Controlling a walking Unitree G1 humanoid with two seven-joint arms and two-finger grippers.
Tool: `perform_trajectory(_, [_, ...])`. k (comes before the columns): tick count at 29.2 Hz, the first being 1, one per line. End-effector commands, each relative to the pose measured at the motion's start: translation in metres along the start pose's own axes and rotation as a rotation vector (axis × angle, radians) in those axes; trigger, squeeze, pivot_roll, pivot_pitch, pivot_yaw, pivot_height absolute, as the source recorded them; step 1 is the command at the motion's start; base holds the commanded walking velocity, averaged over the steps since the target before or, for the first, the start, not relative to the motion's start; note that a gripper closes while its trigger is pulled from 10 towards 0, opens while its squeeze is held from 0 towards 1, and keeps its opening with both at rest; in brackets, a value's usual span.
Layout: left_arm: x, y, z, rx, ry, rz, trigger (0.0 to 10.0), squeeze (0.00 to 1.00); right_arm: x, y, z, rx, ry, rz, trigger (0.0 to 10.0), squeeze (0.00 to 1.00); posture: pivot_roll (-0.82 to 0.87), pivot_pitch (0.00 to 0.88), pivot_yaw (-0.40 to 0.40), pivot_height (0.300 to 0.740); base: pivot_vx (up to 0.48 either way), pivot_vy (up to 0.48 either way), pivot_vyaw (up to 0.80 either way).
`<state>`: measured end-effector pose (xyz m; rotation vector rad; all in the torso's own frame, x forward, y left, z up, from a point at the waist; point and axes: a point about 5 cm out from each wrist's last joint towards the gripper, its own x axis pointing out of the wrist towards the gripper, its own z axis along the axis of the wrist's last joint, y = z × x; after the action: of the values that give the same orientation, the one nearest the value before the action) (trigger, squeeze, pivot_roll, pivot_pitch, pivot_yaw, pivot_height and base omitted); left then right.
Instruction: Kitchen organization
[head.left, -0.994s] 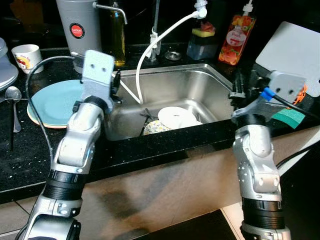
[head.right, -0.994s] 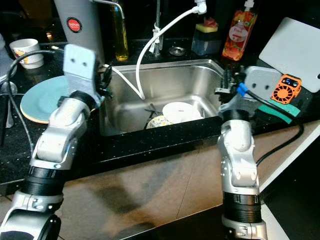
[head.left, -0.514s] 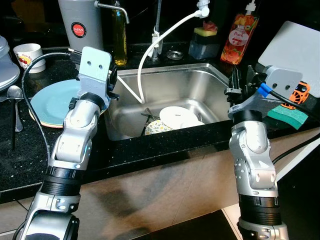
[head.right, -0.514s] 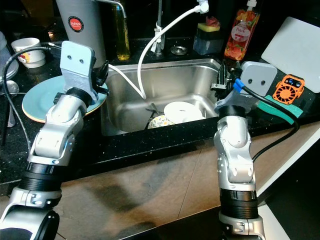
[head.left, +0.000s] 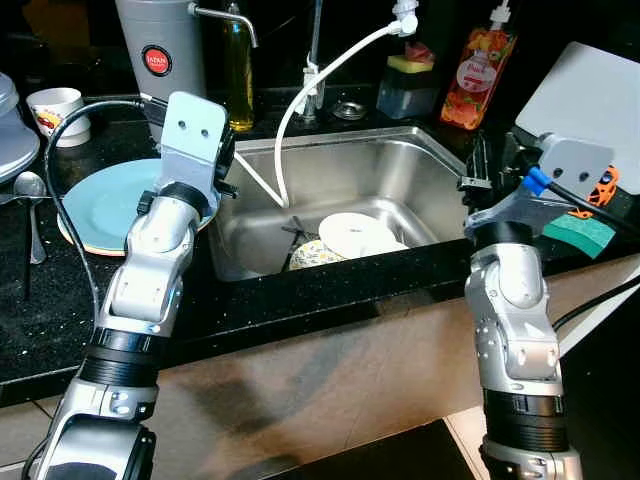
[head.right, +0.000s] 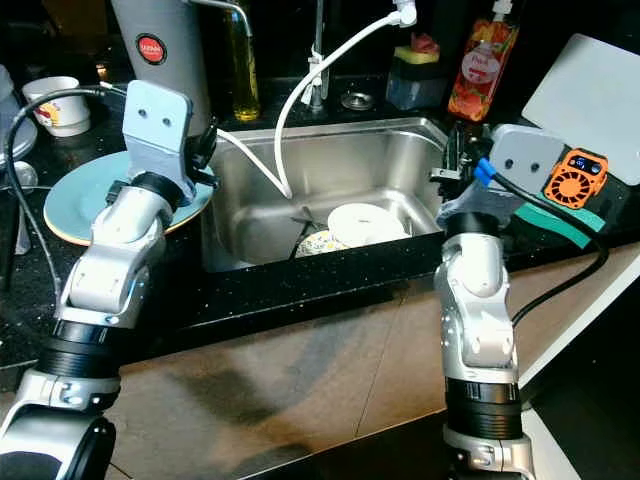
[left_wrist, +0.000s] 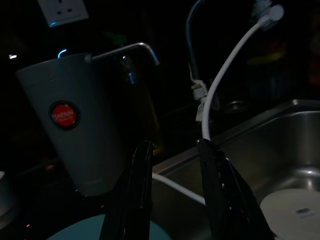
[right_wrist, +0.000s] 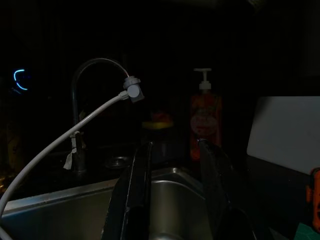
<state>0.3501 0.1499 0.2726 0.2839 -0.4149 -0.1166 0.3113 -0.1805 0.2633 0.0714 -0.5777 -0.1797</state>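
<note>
A steel sink (head.left: 380, 170) holds a white plate (head.left: 352, 234), a patterned bowl (head.left: 315, 255) and some dark utensils. A light blue plate (head.left: 105, 200) lies on the black counter to the left of the sink. My left gripper (head.left: 228, 162) hovers over the sink's left rim, beside the blue plate's right edge. In the left wrist view its fingers (left_wrist: 141, 170) stand apart with nothing between them. My right gripper (head.left: 478, 165) is held at the sink's right rim, open and empty, pointing toward the soap bottle.
A white hose (head.left: 300, 95) hangs from the faucet into the sink. Behind stand a grey dispenser (head.left: 155, 60), an oil bottle (head.left: 238, 70), a sponge holder (head.left: 403, 85) and a soap bottle (head.left: 475, 75). A cup (head.left: 55, 110) and spoon (head.left: 30, 195) sit far left; cutting board (head.left: 590, 95) and green sponge (head.left: 578, 232) right.
The head view has swayed slightly. Both arms keep about the same places at the sink's rims, and nothing has been taken hold of.
</note>
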Motion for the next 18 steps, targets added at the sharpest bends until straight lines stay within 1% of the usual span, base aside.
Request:
perform_trajectory(1, [0.000,-0.005,0.002,-0.019,-0.017,-0.018,10.0,0.00,-0.001,0.000,-0.003,-0.006,0.013,0.002,10.0,0.00,0.05,0.000,-0.018,0.740,0.000,0.000,0.00])
perform_trajectory(8, [-0.003,-0.011,-0.001,-0.042,-0.017,-0.028,10.0,0.00,-0.002,0.003,-0.005,-0.007,0.020,0.021,10.0,0.00,0.05,0.000,-0.023,0.740,0.000,0.000,0.00])
perform_trajectory(12, [-0.013,-0.016,0.003,-0.096,-0.062,-0.037,10.0,0.00,-0.004,-0.003,-0.002,-0.042,0.007,0.020,10.0,0.00,0.05,0.000,-0.027,0.740,0.000,0.000,0.00])
perform_trajectory(13, [-0.013,-0.016,0.003,-0.096,-0.062,-0.037,10.0,0.00,-0.004,-0.003,-0.002,-0.042,0.007,0.020,10.0,0.00,0.05,0.000,-0.027,0.740,0.000,0.000,0.00])
perform_trajectory(14, [-0.019,-0.017,0.003,-0.127,-0.070,-0.044,10.0,0.00,-0.008,-0.007,0.001,-0.053,-0.010,0.027,10.0,0.00,0.05,0.000,-0.024,0.740,0.000,0.000,0.00])
perform_trajectory(16, [-0.024,-0.018,0.000,-0.157,-0.049,-0.040,10.0,0.00,-0.013,-0.011,-0.002,-0.053,0.005,0.027,10.0,0.00,0.05,0.000,-0.026,0.740,0.000,0.000,0.00])
perform_trajectory(18, [-0.028,-0.021,-0.003,-0.165,-0.036,-0.042,10.0,0.00,-0.016,-0.011,-0.006,-0.015,0.034,0.009,10.0,0.00,0.05,0.000,-0.026,0.740,0.000,0.000,0.00])
